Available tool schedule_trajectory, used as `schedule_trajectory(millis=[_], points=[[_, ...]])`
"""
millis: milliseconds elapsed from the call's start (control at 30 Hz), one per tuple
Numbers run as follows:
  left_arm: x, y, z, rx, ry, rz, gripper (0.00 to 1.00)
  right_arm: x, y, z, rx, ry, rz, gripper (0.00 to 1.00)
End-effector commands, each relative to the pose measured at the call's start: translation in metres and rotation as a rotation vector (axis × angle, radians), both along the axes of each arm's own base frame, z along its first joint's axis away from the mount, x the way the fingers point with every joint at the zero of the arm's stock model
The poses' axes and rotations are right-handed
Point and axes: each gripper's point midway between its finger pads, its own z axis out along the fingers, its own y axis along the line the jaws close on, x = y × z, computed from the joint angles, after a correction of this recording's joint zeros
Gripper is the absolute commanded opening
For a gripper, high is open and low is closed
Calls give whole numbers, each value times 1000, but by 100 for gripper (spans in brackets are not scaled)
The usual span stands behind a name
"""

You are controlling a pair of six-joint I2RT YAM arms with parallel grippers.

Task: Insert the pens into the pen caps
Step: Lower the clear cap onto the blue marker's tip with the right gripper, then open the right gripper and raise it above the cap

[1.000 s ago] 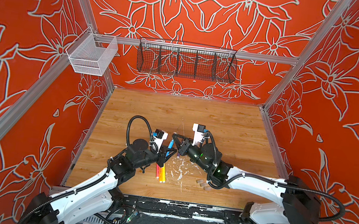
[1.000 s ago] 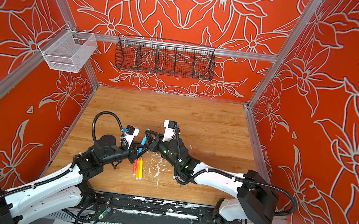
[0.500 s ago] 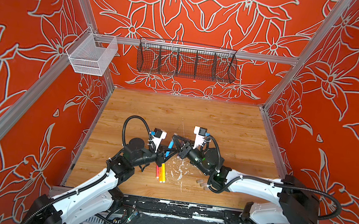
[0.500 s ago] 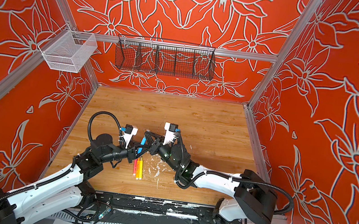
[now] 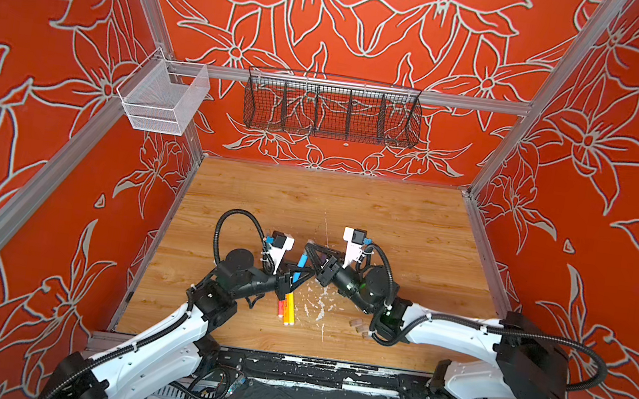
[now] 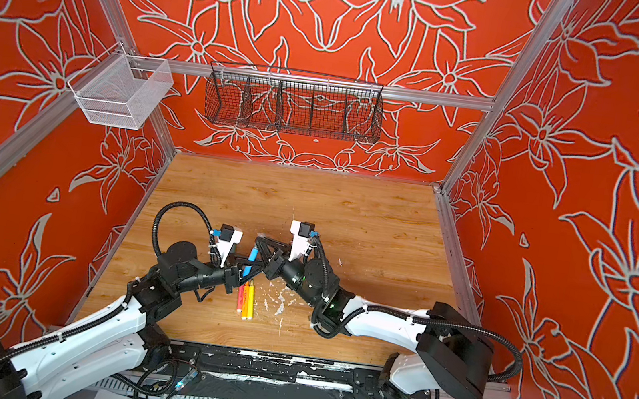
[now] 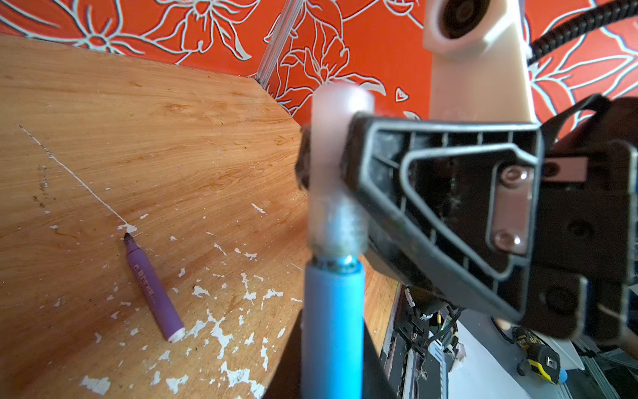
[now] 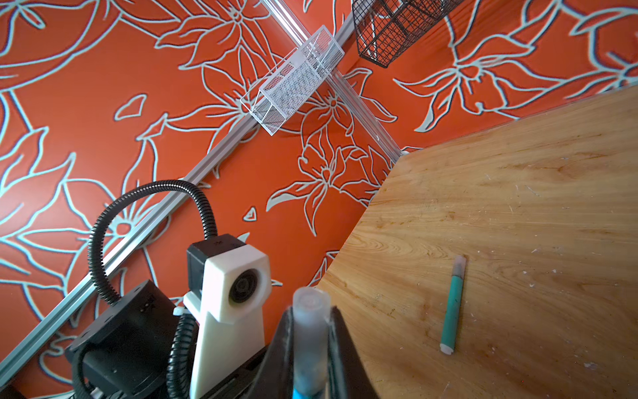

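The jaws of the left gripper (image 5: 294,279) were clamped on the lower barrel of the blue pen (image 5: 300,266). Those of the right gripper (image 5: 309,251) were clamped on one clear cap (image 7: 336,162). We saw this cap set over the pen's tip, its rim just short of the blue barrel, with both raised over the middle of the table.

We counted:
- one wooden table (image 5: 390,218);
- two arms, the left arm (image 5: 165,339) and the right arm (image 5: 455,336), meeting over the table;
- two wall baskets, one black wire basket (image 5: 331,112) and one white mesh basket (image 5: 163,98);
- six pens;
- five caps.

Of the pens, one was held. Three lay side by side and touching on the near side of the grippers in both top views: the pink pen (image 6: 240,298), the orange pen (image 6: 245,302) and the yellow pen (image 6: 250,302). One purple pen (image 7: 153,293) lay uncapped among white flecks (image 7: 214,331). One green pen (image 8: 451,307) lay apart, wearing a second cap (image 8: 459,264).

Three loose caps (image 5: 355,322) lay beside the right arm in a top view.
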Motion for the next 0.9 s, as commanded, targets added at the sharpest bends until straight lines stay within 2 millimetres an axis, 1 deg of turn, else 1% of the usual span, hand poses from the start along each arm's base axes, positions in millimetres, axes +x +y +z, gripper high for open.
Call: schedule_trajectory(millis=[0,100,233,333,467,533,600,667,767,867], points=[[10,9,42,-82,-149,70,0,-36,13,-43,-148,28,153,11],[9,12,43,-81,-166,84,0,-35,6,-40,-149,20,130,22],[9,14,42,-75,-180,93,0,-38,-2,-27,-148,-7,126,40],[8,13,43,-72,-187,86,0,-40,-12,-13,-155,-27,108,52],[8,12,42,-64,-193,78,0,-40,-31,12,-160,-54,53,57],[7,11,43,-59,-197,73,0,-36,-42,30,-159,-59,6,59],[6,10,42,-54,-201,69,0,-31,-50,42,-167,-47,-43,59],[5,9,43,-51,-206,63,0,-23,-56,47,-184,-21,-96,59],[5,8,42,-42,-209,63,0,-12,-54,52,-206,10,-135,59],[5,8,42,-37,-211,64,0,-5,-37,55,-216,30,-108,59]])
